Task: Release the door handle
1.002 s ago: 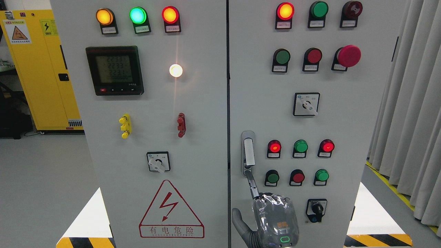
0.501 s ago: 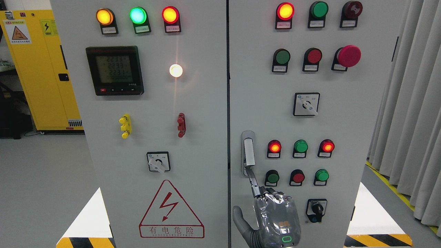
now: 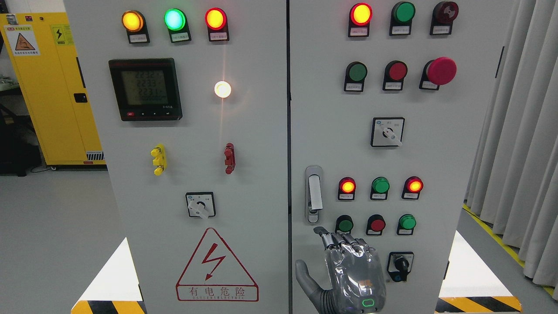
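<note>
The right hand (image 3: 348,266) is seen at the bottom edge, back toward the camera, thumb out to its left. Its fingers (image 3: 338,240) are curled forward toward the panel, and nothing is grasped. The door handle (image 3: 314,194) is found just above the fingertips and slightly to their left, upright on the cabinet's right door (image 3: 457,165), apart from the hand; a narrow gap is visible between the handle's lower end and the nearest fingertip. A green button (image 3: 345,225) is noted just above the fingers, and a black selector switch (image 3: 400,265) just right of the hand.
</note>
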